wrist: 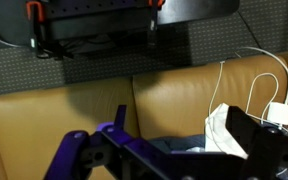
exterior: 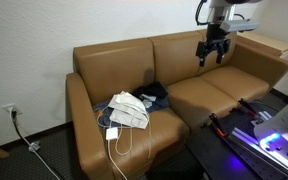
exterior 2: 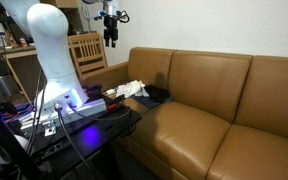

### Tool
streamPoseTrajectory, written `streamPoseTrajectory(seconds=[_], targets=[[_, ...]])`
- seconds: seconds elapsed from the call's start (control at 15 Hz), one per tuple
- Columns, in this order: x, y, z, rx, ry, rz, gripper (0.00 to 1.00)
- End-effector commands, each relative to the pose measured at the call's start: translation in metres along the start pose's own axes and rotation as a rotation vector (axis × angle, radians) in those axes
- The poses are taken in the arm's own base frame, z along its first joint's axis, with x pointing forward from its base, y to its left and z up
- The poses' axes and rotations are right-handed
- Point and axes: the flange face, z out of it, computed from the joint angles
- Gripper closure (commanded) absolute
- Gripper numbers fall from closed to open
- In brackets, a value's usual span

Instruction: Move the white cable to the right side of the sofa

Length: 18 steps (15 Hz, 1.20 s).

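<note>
The white cable point(exterior: 121, 143) lies in loops at the front of the brown sofa's point(exterior: 199, 95) left cushion, with its white charger block point(exterior: 112, 131) beside it. In the wrist view the cable point(wrist: 252, 72) and the charger block point(wrist: 280, 113) show at the right. My gripper point(exterior: 212, 52) hangs high over the sofa's left cushion, far from the cable, open and empty. It also shows in an exterior view point(exterior 2: 110, 38) and at the bottom of the wrist view point(wrist: 174, 150).
A white and grey garment point(exterior: 130, 108) and a dark blue one point(exterior: 156, 94) lie on the left cushion behind the cable. A wall outlet point(exterior: 10, 108) with a dark cord is left of the sofa. A black table with equipment point(exterior 2: 79, 115) stands in front.
</note>
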Motion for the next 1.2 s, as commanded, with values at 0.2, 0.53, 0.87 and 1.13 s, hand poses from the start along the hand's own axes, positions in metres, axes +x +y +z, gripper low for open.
streamPoseTrajectory(seconds=[0.2, 0.53, 0.87, 1.13], targets=[[0.030, -0.033, 0.026, 0.010, 0.037, 0.000, 0.00], [0.051, -0.034, 0.050, -0.006, -0.029, 0.023, 0.00], [0.059, -0.062, 0.121, 0.017, -0.086, 0.020, 0.00], [0.070, -0.075, 0.162, -0.006, -0.102, 0.074, 0.00]])
